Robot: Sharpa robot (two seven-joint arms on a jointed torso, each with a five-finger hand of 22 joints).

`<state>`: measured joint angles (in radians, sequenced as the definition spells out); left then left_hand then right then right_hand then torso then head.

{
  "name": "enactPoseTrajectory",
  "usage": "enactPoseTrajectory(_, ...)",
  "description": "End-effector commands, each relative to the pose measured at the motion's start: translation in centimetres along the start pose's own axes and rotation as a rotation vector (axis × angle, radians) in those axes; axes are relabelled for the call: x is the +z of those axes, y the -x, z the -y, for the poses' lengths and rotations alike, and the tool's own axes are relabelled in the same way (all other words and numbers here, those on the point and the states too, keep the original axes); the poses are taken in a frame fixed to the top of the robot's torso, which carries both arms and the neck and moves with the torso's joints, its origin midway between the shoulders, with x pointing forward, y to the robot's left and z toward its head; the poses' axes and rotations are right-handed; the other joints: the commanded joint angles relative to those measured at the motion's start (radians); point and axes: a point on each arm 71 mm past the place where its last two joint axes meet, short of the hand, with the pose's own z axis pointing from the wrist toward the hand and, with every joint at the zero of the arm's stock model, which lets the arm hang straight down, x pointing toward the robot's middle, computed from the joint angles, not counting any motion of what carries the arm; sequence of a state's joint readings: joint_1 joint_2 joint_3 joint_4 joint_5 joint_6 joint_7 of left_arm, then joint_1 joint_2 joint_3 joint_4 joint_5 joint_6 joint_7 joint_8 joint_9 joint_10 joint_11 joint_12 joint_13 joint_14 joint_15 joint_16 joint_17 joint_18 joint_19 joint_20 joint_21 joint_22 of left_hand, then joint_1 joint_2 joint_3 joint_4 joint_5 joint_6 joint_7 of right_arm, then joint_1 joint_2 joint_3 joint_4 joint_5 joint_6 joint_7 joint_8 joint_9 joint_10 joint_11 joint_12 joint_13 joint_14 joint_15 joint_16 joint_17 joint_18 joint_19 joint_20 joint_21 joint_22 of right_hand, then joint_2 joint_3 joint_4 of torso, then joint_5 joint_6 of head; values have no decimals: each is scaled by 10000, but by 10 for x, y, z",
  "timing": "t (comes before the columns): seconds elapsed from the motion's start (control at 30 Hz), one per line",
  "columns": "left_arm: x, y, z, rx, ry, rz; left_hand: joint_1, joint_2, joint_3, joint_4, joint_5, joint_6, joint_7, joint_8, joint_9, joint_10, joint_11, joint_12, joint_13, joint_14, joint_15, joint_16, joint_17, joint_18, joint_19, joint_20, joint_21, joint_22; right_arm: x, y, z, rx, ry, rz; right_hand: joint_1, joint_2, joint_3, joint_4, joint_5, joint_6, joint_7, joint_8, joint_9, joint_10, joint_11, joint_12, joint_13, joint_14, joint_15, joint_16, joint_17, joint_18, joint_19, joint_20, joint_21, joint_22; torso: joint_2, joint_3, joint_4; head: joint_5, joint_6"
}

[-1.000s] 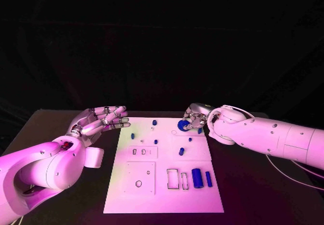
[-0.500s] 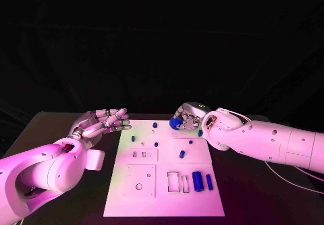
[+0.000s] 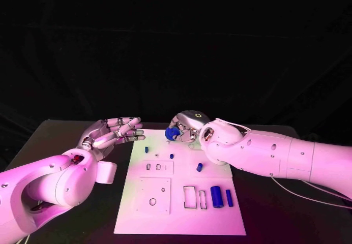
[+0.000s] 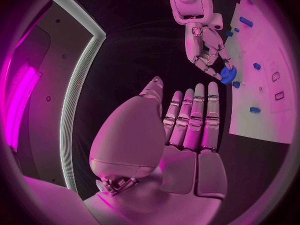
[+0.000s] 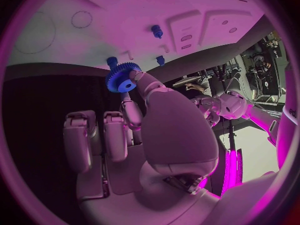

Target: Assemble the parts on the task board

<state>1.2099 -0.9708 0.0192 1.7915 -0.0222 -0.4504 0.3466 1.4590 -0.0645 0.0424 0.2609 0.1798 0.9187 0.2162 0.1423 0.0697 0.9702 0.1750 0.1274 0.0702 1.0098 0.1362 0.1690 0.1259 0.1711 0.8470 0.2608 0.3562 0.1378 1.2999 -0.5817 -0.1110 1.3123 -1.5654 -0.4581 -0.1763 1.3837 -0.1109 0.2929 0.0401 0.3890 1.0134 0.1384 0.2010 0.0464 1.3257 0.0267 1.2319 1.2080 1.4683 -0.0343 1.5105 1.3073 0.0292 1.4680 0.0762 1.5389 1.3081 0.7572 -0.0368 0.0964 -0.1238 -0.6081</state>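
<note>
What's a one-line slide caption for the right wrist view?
Right hand pinches a blue gear above the white task board, where small blue parts stand.

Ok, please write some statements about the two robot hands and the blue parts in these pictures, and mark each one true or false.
1. The right robot hand holds a blue gear. True.
2. The left robot hand grips a blue part. False: it holds nothing, fingers apart.
3. A large blue cylinder lies on the task board at its near right. True.
4. The gear rests flat on the board. False: it is lifted, at the board's far edge.
</note>
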Motion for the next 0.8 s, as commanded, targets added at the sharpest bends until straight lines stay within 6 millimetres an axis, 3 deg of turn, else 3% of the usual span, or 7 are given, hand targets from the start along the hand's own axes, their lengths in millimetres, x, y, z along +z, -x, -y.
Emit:
enactPoseTrajectory(0.03, 1, -3, 1, -44, -80, -240, 104, 34, -42, 26, -46, 5, 40, -36, -11, 26, 32, -31, -13, 51, 47, -59, 11, 130, 66, 13, 56, 6, 4, -8, -4, -363, 34, -142, -150, -16, 110, 10, -62, 581, -300, 99, 1088, 86, -13, 23, 24, 760, -68, 49, 1390, -192, 750, -56, 60, 2289, 9, -1, -7, 40, -28)
enactPoseTrajectory(0.23, 1, -3, 1, -45, -76, -244, 104, 34, -42, 26, -46, 5, 40, -36, -11, 26, 32, -31, -13, 51, 47, -59, 11, 130, 66, 13, 56, 6, 7, -21, -12, -326, 125, -505, -181, -31, 142, 15, -83, 571, -295, 88, 1089, 81, -8, 15, 19, 760, -66, 49, 1389, -190, 745, -55, 55, 2283, 10, 10, -14, 78, -68)
enactPoseTrajectory(0.6, 0, -3, 1, -38, -72, -226, 104, 34, -42, 26, -46, 5, 40, -36, -11, 26, 32, -31, -13, 51, 47, -59, 11, 130, 66, 13, 56, 6, 9, -29, -12, -402, 1, -959, -316, -103, 229, 39, -181, 531, -276, 46, 1096, 72, 9, 3, 19, 761, -51, 52, 1397, -190, 744, -46, 54, 2284, -4, 21, -51, 121, -120)
enactPoseTrajectory(0.8, 0, -2, 1, -37, -69, -223, 116, 40, -42, 22, -47, 5, 39, -44, -11, 24, 32, -43, -14, 59, 46, -66, 16, 130, 65, 12, 57, 4, 9, -32, -11, -465, -96, -1116, -469, -204, 282, 72, -313, 416, -233, -43, 1083, 4, 44, -77, -47, 755, -26, 42, 1375, -180, 716, -28, 27, 2254, -4, 25, -39, 113, -130)
